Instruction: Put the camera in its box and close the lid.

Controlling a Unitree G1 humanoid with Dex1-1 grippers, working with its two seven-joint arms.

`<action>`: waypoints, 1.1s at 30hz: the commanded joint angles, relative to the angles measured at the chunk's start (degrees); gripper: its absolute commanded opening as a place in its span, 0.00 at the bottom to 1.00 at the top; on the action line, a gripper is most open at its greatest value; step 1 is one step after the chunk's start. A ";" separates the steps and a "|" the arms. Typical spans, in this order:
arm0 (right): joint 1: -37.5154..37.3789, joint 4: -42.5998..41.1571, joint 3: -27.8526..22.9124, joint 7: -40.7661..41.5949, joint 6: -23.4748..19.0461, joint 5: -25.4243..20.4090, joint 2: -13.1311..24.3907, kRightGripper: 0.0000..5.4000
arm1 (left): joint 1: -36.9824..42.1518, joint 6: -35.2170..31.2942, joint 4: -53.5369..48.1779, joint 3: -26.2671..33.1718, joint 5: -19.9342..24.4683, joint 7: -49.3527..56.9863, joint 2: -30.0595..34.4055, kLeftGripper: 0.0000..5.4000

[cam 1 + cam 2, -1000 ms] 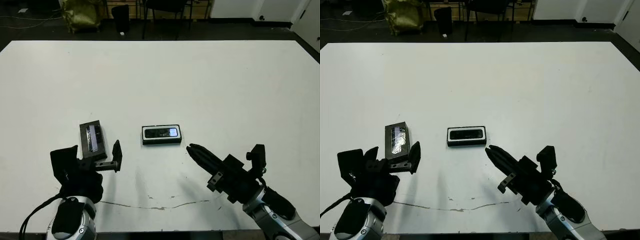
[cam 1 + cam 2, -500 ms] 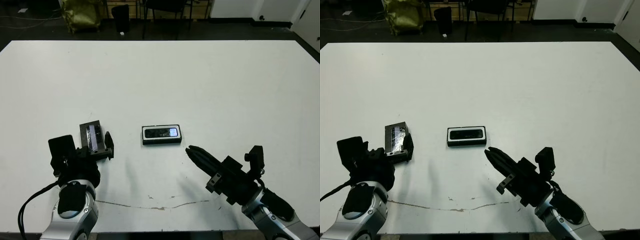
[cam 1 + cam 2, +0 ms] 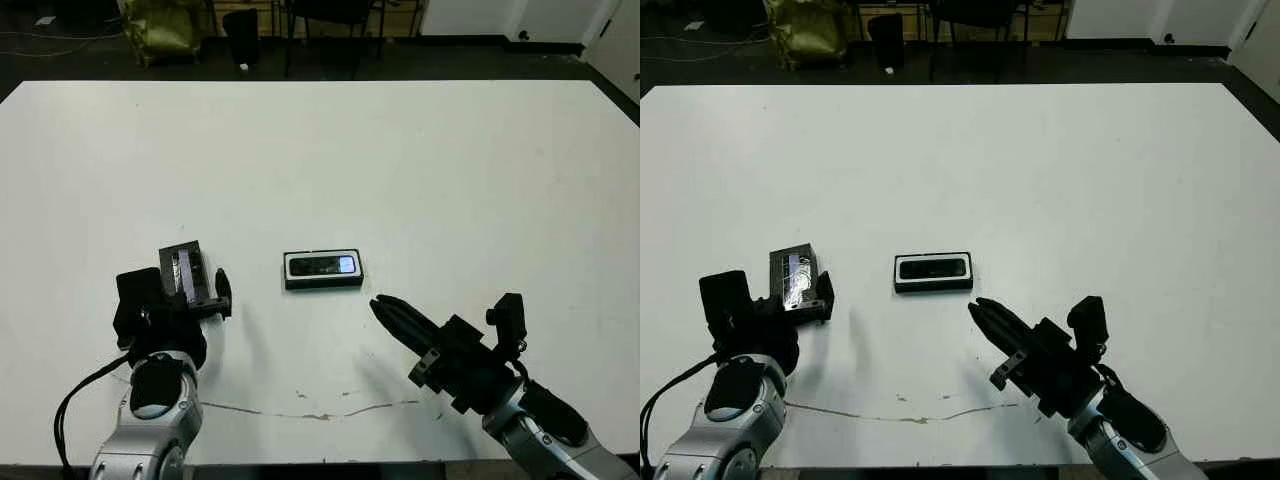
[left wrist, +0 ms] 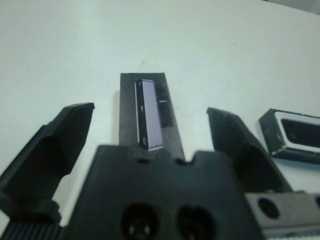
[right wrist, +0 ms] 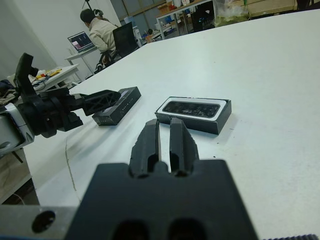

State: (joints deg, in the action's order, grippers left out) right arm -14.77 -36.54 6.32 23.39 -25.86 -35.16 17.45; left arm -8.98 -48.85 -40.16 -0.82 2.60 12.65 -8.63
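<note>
- White table (image 3: 400,150) with a thin dark crack near its front edge.
- Dark floor (image 3: 60,55) beyond, with chair legs and a yellow-green bag (image 3: 160,25).
- Seated person (image 5: 102,32) at a desk.

Your camera (image 3: 322,265) lies flat inside the open box (image 3: 323,282), ahead of the right gripper (image 3: 386,310); the lid (image 3: 186,276) lies between the left gripper's (image 4: 150,130) spread fingers.

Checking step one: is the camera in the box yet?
Yes. The camera lies inside the white-lined box; the lid lies apart, off it.
</note>
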 commanded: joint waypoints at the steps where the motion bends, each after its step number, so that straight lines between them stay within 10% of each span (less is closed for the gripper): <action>1: -0.58 0.05 -0.29 -0.73 -1.32 0.11 0.33 0.00 | 0.48 -1.66 1.67 1.05 0.34 -0.33 -0.35 0.99; 33: -1.65 -0.21 -0.24 1.00 0.75 -0.50 -0.03 0.00 | 0.59 -1.82 11.22 2.94 -1.84 -2.74 1.58 0.99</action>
State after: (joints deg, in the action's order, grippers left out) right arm -16.05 -36.82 6.25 24.46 -24.65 -35.67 17.30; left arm -7.77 -49.02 -30.93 1.69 0.62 10.23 -7.28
